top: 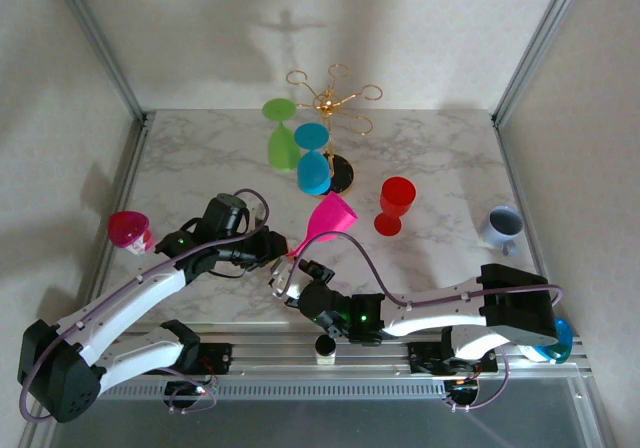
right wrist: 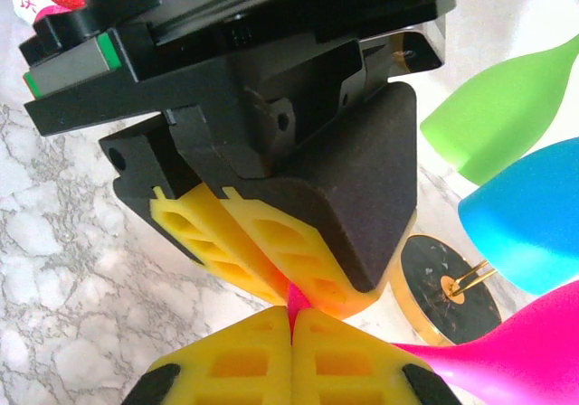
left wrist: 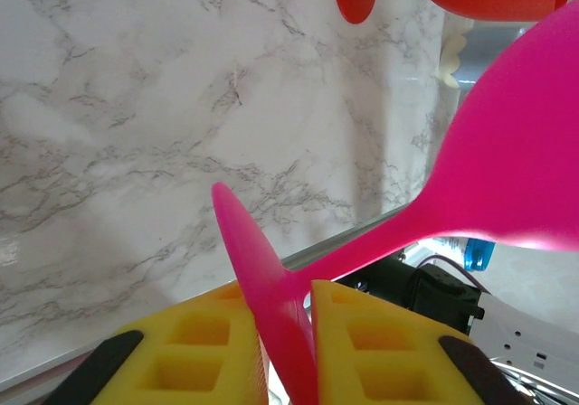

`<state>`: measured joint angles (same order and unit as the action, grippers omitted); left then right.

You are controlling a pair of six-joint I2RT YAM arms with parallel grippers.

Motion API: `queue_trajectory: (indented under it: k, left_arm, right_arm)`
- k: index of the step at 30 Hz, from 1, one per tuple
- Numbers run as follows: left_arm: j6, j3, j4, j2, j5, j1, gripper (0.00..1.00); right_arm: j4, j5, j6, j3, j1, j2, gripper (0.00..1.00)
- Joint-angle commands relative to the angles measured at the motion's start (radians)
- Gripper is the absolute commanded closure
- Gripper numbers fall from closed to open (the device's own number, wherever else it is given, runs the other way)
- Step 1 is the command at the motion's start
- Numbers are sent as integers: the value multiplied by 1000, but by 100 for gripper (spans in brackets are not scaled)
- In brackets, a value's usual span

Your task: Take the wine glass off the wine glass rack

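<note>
Two grippers are sitting close together at lower centre of the top view. Right gripper [top: 287, 280] is pointing up-left with its yellow pads [right wrist: 244, 360] pressing together; cannot tell if they are pinching anything. Left gripper [top: 278, 252], just above it, is clamping its own pads [left wrist: 380, 333] on the foot of the pink wine glass [top: 332, 216]. That glass is off the rack, its stem slanting up-right to the bowl. Red glass [top: 396, 205] is standing right of it on the marble table [top: 450, 168]. Farther back, at upper centre, the gold rack [top: 335, 103] is standing with a green glass [top: 281, 138] and a blue glass [top: 313, 163] hanging upside down on it.
</note>
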<state>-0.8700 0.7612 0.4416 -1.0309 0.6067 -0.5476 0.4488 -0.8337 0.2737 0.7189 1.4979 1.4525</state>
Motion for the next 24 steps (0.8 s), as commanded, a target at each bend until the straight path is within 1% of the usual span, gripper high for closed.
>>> queue_trajectory:
  k: [1,4,5,13,18,21,24]
  left_arm:
    - [23,-28,-4,13,1,10,90]
    - [22,-35,-9,14,1,11,99]
    - [20,-38,-13,14,1,9,100]
    - [15,-57,-40,20,-1,11,100]
    - [10,-71,-64,29,-2,12,100]
    - [3,-81,-82,39,-3,14,100]
    - [-3,-90,-97,44,-4,17,100]
  right_arm:
    - [42,13,-29,28,13,-42,100]
    - [28,20,-43,24,13,-62,100]
    - [22,22,-49,22,13,-67,100]
    - [-17,43,-78,24,14,-105,100]
    - [-42,60,-93,23,16,-132,91]
    - [-54,71,-100,20,17,-153,84]
    - [-81,80,-114,22,19,-175,80]
